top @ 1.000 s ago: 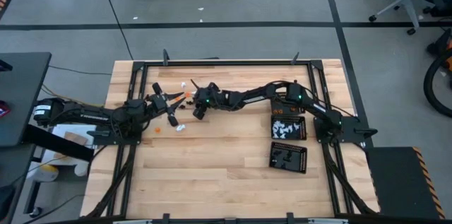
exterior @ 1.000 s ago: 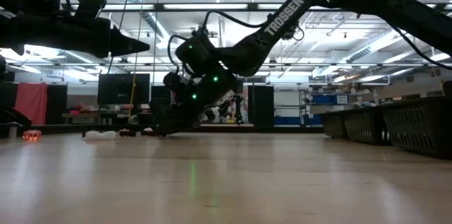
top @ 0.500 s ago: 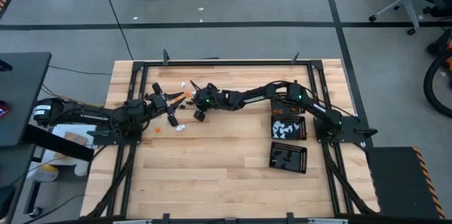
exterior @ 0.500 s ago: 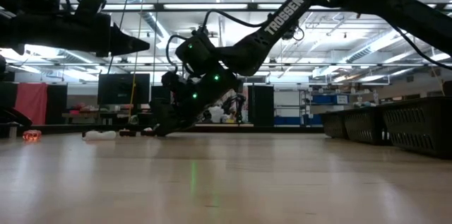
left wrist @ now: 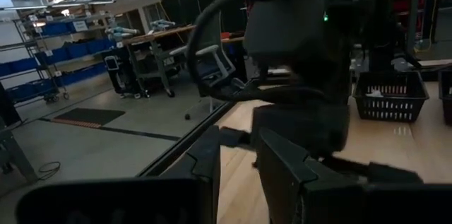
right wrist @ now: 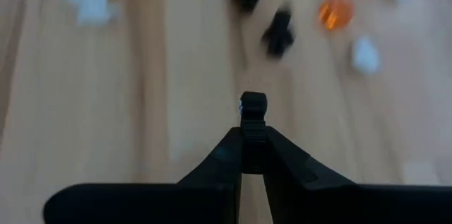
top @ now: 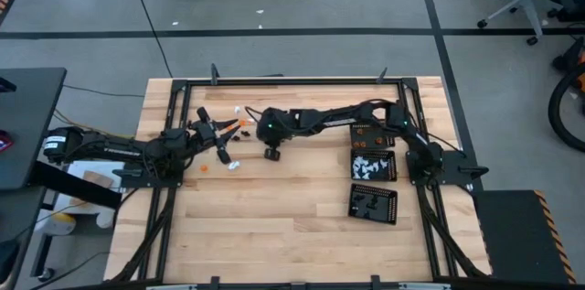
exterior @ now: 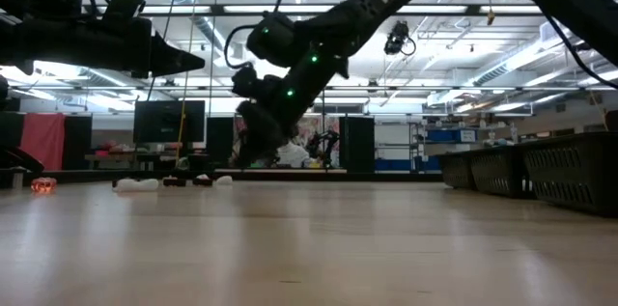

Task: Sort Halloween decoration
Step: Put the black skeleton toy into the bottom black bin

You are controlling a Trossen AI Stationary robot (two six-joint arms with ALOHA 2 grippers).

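The Halloween decoration is a scatter of tiny white, orange and black pieces (top: 236, 136) lying on the wooden table left of its middle. They show blurred in the right wrist view (right wrist: 277, 32). My right gripper (top: 271, 153) hangs above the table just right of the scatter, slanting down, shut on one small black piece (right wrist: 253, 102). My left gripper (top: 222, 134) waits level above the scatter's left side, open with nothing between its fingers (left wrist: 282, 171). My right gripper pinches the small black piece (right wrist: 253, 104) between its two fingertips (right wrist: 263, 133), only at their free ends. The fingers slant down from the table's right side. The piece sticks out past the tips and is lifted clear of the table.
Three black perforated trays stand at the right: one with orange pieces (top: 370, 134), one with white pieces (top: 373, 167), one with black pieces (top: 373, 203). A black frame (top: 274, 80) runs around the table. The near half of the table is bare wood.
My right gripper has risen off the table from among the scattered pieces, swung a little toward the table's right and near edges, and tipped more steeply down. The left arm has kept still.
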